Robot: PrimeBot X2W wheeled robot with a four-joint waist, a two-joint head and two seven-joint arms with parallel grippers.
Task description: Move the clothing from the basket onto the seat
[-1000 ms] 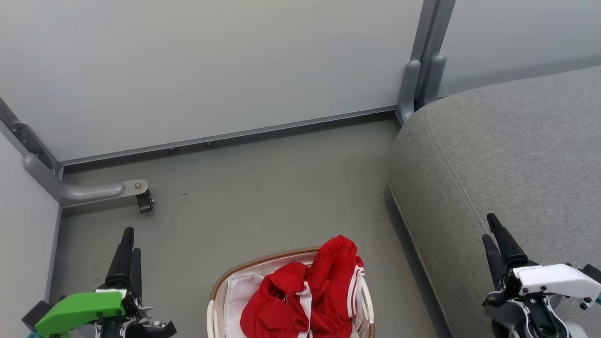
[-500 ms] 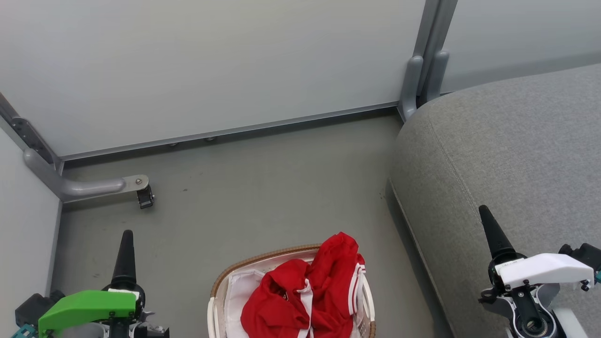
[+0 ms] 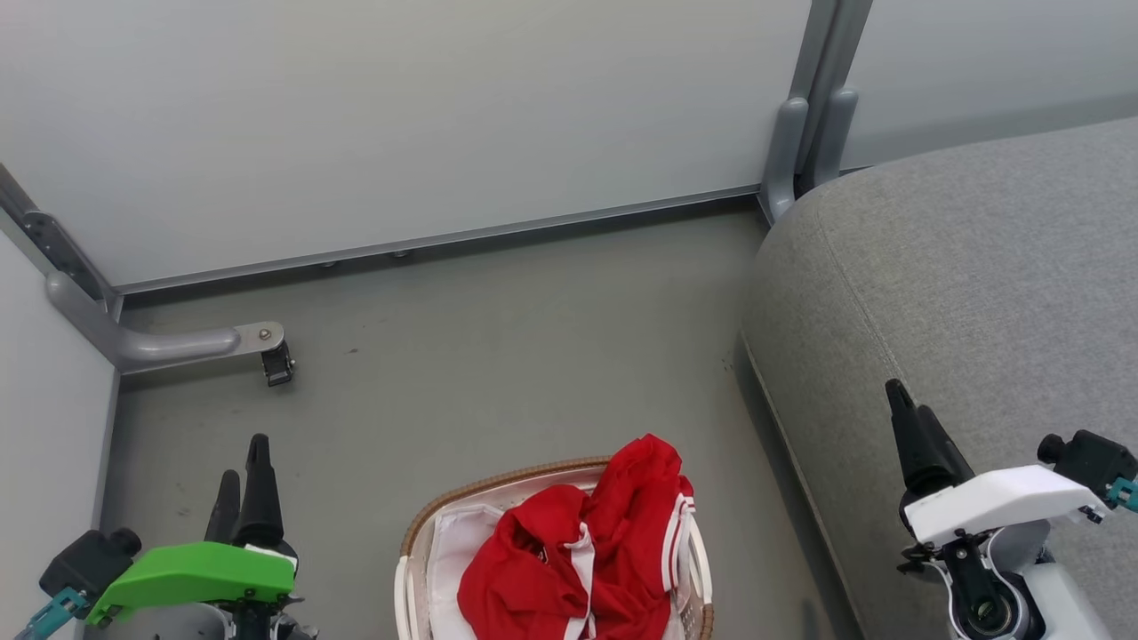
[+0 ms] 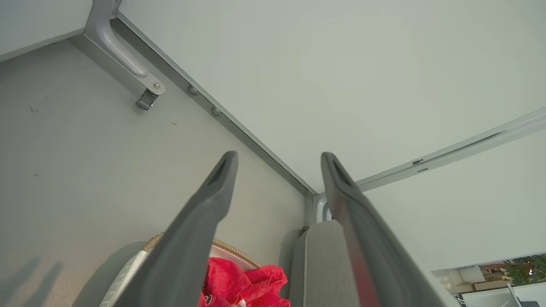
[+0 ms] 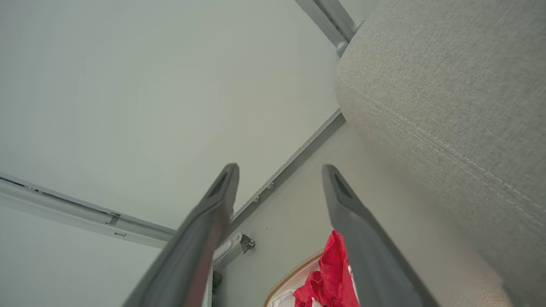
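The floor [image 3: 498, 347] is a plain grey-green surface with a few small scuffs. Across the top of the frame it is closed off by a pale partition panel [image 3: 400, 116] on a grey metal rail. A grey post [image 3: 813, 98] stands at upper right where two panels meet. At left a curved metal leg [image 3: 169, 342] ends in a small caster [image 3: 277, 366]. The basket [image 3: 484, 492] sits on the floor at bottom centre, with the red clothing [image 3: 578, 560] heaped inside over a white liner [image 3: 453, 551]. The grey seat [image 3: 960, 284] takes up the right side, near the basket. The left end effector [image 3: 242, 462] at lower left and the right end effector [image 3: 907, 400] at lower right, in front of the seat, are both spread apart, holding nothing.
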